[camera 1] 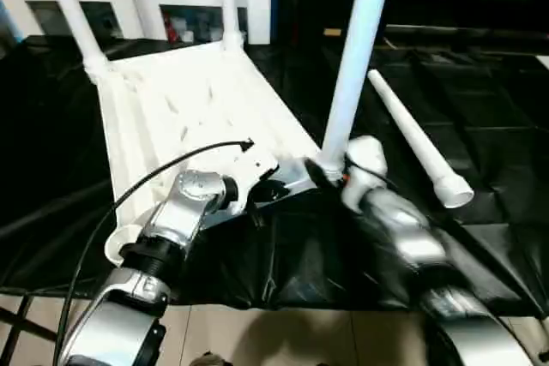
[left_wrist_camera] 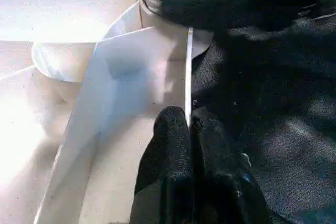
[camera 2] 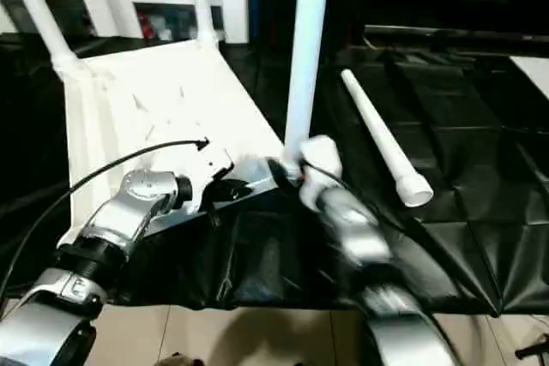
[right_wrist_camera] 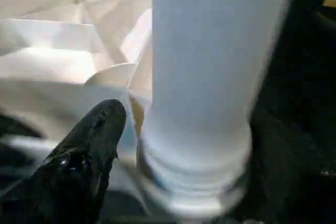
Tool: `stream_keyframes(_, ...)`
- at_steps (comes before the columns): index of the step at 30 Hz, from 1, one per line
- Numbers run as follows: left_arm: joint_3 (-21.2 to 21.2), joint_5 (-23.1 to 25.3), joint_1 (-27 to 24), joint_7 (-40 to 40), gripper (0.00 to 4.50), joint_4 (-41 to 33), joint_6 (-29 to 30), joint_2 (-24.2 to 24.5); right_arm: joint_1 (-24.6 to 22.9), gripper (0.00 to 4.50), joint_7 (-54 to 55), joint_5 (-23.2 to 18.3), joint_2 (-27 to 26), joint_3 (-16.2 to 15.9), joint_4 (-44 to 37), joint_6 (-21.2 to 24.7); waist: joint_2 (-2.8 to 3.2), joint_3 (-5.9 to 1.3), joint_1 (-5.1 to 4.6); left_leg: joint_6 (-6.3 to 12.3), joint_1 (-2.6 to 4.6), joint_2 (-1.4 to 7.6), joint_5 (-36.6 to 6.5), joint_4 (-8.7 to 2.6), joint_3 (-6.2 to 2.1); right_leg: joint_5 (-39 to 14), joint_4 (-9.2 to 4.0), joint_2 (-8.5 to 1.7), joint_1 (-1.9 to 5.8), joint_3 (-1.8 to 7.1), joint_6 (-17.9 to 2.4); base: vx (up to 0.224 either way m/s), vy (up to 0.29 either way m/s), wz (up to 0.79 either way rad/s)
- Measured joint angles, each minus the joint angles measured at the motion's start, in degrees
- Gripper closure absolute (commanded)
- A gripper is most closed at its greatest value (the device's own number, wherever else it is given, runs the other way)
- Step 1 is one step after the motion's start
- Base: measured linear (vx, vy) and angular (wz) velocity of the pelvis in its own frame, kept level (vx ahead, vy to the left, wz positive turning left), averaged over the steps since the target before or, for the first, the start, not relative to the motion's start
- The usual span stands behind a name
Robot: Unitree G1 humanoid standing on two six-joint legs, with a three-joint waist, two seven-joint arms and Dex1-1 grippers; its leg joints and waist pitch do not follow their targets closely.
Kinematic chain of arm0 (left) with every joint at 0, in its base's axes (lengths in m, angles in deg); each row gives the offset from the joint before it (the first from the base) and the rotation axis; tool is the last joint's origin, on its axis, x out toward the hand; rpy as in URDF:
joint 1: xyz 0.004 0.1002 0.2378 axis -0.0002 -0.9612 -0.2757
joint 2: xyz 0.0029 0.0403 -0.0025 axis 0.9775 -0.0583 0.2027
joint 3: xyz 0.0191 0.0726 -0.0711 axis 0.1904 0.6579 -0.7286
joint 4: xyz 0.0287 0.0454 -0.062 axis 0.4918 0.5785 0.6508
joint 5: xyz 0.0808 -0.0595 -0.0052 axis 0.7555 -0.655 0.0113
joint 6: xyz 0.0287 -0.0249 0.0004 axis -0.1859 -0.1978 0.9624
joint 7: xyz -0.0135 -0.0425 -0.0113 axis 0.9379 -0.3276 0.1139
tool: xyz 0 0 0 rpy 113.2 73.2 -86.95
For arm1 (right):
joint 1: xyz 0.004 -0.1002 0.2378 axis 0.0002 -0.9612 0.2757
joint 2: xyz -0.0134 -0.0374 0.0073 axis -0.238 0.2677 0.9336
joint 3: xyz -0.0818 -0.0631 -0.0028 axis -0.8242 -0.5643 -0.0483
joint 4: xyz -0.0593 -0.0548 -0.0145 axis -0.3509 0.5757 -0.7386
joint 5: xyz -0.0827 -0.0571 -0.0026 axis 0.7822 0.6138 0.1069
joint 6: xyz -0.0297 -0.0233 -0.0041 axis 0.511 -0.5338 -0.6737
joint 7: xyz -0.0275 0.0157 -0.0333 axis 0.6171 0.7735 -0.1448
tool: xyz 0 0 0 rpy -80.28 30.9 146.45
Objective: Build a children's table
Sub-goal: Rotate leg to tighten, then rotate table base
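1. While the tabletop (camera 1: 206, 117) lies underside up on the black sheet (camera 1: 480, 109), three legs stand in its sockets, tops cut off.
2. Left gripper (left_wrist_camera: 189, 129) pinches the tabletop's near rim, fingers closed on it.
3. Right gripper (right_wrist_camera: 157, 129) sits blurred beside the near-right leg (camera 1: 356, 57); one finger (right_wrist_camera: 89, 150) shows, jaw state unclear.
4. A fourth leg (camera 1: 416, 139) lies right of the tabletop.

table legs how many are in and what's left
Three legs stand upright in the upturned tabletop: two at the far corners, one at the near right corner. The left tool is shut on the tabletop's rim. The right tool is by the near leg's base. The fourth leg lies on the black sheet.
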Motion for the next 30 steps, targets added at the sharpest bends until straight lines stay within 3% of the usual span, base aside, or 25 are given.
stream_keyframes(1, -0.06, 0.00, -0.05, -0.26, 4.50, 0.00, -0.08, -0.04, -1.16, 0.63, -1.77, -0.74, 1.14, -0.12, -2.28, 0.95, 0.02, -0.01, 0.03, 0.01, 0.01, 0.00, -0.01, 0.04, 0.00, 0.00, 0.01, 0.00, 0.00, 0.00, 0.00, 0.000, 0.000, 0.00)
stream_keyframes(3, -0.59, -0.01, -0.14, -0.61, 4.06, 0.01, -0.11, -0.04, -2.88, 0.61, -4.83, -2.41, 2.67, -0.39, -6.34, 2.50, 0.03, -0.01, -0.08, 0.01, 0.02, 0.01, 0.00, 0.08, 0.01, 0.03, 0.02, 0.00, 0.00, 0.01, 0.01, 0.000, 0.000, 0.00)
stream_keyframes(6, -3.05, -3.85, -1.03, -1.46, 3.95, -0.70, -2.10, -1.44, -6.68, 0.61, -10.38, -5.57, 6.00, -0.78, -14.43, 6.22, -0.13, 0.09, 0.19, 0.02, -0.10, 0.05, -0.01, 0.16, -0.07, 0.01, -0.01, 0.01, 0.00, -0.08, 0.08, 0.000, 0.000, 0.00)
stream_keyframes(7, -3.68, -4.71, -1.10, -1.82, 3.67, -1.29, -2.69, -1.71, -7.25, 0.61, -12.23, -6.49, 6.77, -1.14, -16.41, 7.38, -0.15, 0.10, 0.11, 0.05, -0.12, 0.06, -0.03, 0.21, -0.07, 0.05, -0.01, 0.01, -0.01, -0.07, 0.04, 0.000, 0.000, 0.00)
stream_keyframes(12, -7.14, -6.77, -1.00, -4.56, 3.67, -4.55, -2.95, -0.20, -8.40, 0.61, -15.86, -7.86, 8.29, -2.66, -21.69, 11.90, -0.14, 0.10, -0.20, 0.05, -0.11, 0.10, -0.03, 0.23, -0.08, 0.00, 0.02, 0.04, 0.00, -0.09, 0.16, 0.000, 0.000, 0.00)
stream_keyframes(18, -14.31, -5.23, -0.80, -12.79, 3.56, -11.29, 0.70, 10.25, -7.84, 0.96, -11.66, -3.99, 5.72, -6.83, -21.04, 17.91, -0.16, 0.11, -0.74, 0.02, -0.10, 0.24, -0.03, 0.22, -0.10, -0.08, 0.03, 0.17, -0.04, -0.13, 0.29, 0.000, 0.000, 0.00)
stream_keyframes(22, -17.68, -1.50, -2.22, -17.92, 3.92, -11.70, 3.94, 16.77, -6.77, 1.29, -9.47, -2.38, 3.29, -9.20, -20.24, 20.09, -0.21, 0.10, -0.55, -0.04, -0.16, 0.22, -0.07, 0.22, -0.10, -0.08, -0.01, 0.15, -0.05, -0.11, 0.29, 0.000, 0.000, 0.00)
stream_keyframes(27, -15.98, 1.28, -5.58, -16.88, 4.32, -10.76, 5.27, 20.19, -6.07, 1.67, -6.90, 0.39, 1.97, -11.68, -17.46, 20.95, -0.44, 0.14, 0.65, -0.05, -0.20, 0.17, -0.09, 0.23, -0.10, 0.01, -0.02, 0.10, -0.05, -0.10, 0.14, 0.000, 0.000, 0.00)
stream_keyframes(30, -13.05, 1.74, -6.91, -14.59, 4.43, -10.06, 5.93, 21.01, -3.99, 1.84, -4.22, 1.60, 0.62, -12.06, -15.25, 22.17, -0.47, 0.14, 0.77, -0.09, -0.17, 0.18, -0.05, 0.25, -0.10, 0.05, 0.04, 0.10, -0.05, -0.09, 0.08, 0.000, 0.000, 0.00)
